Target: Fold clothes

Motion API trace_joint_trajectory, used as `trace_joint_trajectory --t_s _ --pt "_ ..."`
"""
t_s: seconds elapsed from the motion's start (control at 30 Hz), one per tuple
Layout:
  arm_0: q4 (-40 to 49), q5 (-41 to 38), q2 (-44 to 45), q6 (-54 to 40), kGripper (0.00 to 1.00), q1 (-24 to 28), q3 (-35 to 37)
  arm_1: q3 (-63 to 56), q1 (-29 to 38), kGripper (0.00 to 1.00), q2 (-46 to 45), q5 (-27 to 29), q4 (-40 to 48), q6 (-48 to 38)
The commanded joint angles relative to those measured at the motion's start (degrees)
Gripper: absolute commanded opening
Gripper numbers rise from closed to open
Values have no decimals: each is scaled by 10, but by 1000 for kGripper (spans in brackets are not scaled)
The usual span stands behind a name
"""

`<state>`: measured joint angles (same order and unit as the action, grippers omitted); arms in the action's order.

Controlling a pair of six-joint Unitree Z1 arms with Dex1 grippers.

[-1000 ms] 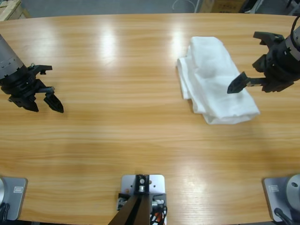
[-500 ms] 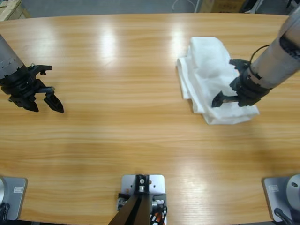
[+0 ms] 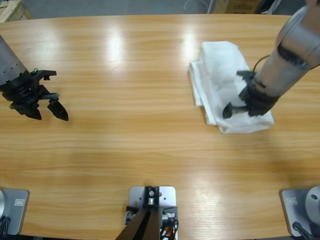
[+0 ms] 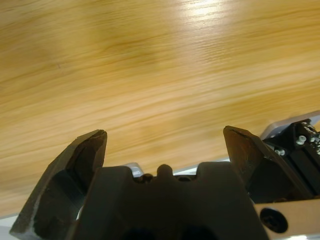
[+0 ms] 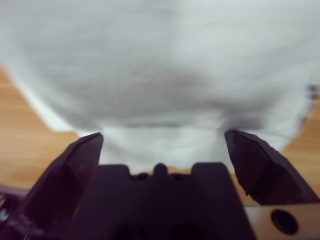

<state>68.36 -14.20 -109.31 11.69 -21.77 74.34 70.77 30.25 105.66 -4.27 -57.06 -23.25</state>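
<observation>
The shirt (image 3: 227, 85) lay folded in a flat, roughly rectangular stack on the table (image 3: 150, 145), toward the side where the right arm came in. The right gripper (image 3: 239, 102) was down over the stack's near end with its jaws spread apart, white cloth filling the space ahead of them in the right wrist view (image 5: 165, 75); nothing was clamped. The left gripper (image 3: 45, 107) hung well apart from the shirt, over bare wood, jaws likewise spread and empty. The risk, as I judged it, was in the pinch: with the fabric thin and stacked in several layers, closing there could catch only the top layer, or all of them at once, and any pull would then drag the whole stack along the table instead of opening a clean fold.
</observation>
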Motion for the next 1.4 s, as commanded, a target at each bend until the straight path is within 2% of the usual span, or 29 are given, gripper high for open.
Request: trace_joint_trajectory --t_s 0.03,0.17,0.53,1.0,1.4 --pt "5 -6 -25 -4 913 -8 -3 230 -14 982 -33 41 -168 37" --pt "6 -6 -25 -4 913 -9 -4 350 -30 985 43 37 -212 68" --pt "13 -6 -24 -4 914 -27 -1 553 -92 982 243 -3 -252 143" --pt "18 -5 -38 -3 913 -28 5 564 -96 982 362 -20 -233 161" --pt "20 -5 -39 -3 913 -28 6 562 -92 982 385 -38 -227 171"
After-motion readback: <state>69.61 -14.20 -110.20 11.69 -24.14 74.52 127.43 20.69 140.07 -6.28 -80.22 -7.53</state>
